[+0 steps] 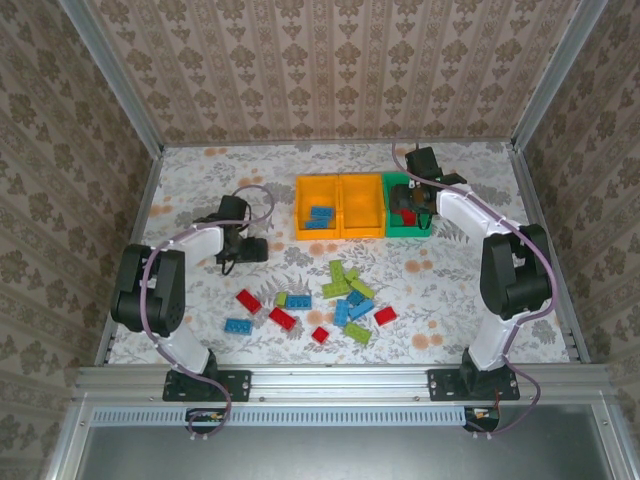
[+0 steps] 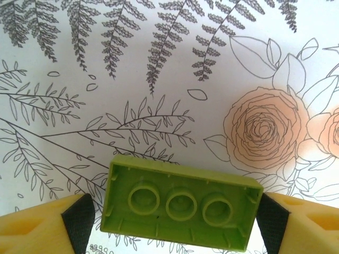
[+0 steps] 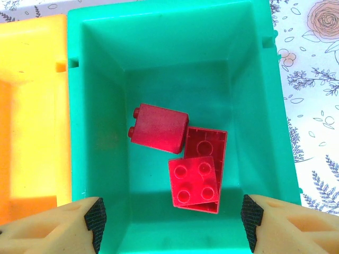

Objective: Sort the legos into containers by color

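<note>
Lime brick (image 2: 180,203), hollow side up, sits between the pads of the left pincer (image 2: 175,222) near the left edge of the table (image 1: 200,170). Jaws straddle it unclamped, a sliver of table showing by the left pad (image 2: 79,219). Right pincer (image 3: 172,225) hangs open, empty, above the green bin (image 3: 100,106) holding red bricks (image 3: 196,180). Step, I judge: grasping lime. Next: close, lift, carry to the empty orange bin (image 1: 362,205).

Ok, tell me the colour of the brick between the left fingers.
Lime green brick, best seen in the left wrist view.
</note>
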